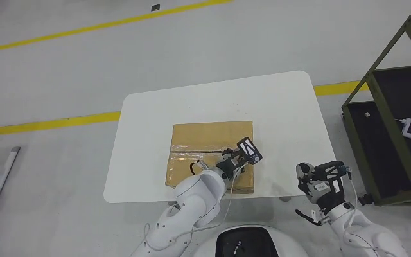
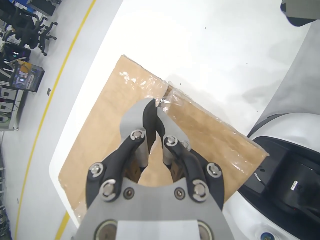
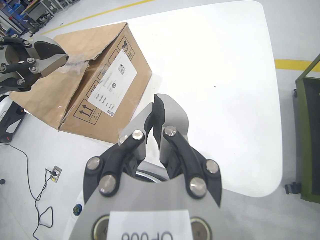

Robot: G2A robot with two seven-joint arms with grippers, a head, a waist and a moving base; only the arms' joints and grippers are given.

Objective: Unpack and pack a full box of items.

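Observation:
A brown cardboard box [image 1: 209, 144] [image 2: 105, 116] [image 3: 82, 43] stands on the white table [image 1: 282, 103], near its front edge, with a white label [image 3: 112, 81] on one side. Clear tape [image 2: 140, 82] runs along the top seam. My left gripper [image 1: 248, 152] [image 2: 153, 102] [image 3: 65, 58] is over the right end of that seam, shut on a crumpled bit of the clear tape [image 3: 77, 64]. There the flap edge is torn and slightly lifted. My right gripper [image 1: 319, 175] [image 3: 156, 102] hangs shut and empty just inside the table's right front corner.
A dark green cart [image 1: 379, 128] [image 3: 307, 126] stands right of the table. The table has bare room behind and right of the box [image 3: 212, 51]. A cable and floor socket [image 3: 56, 171] lie below the table's front edge.

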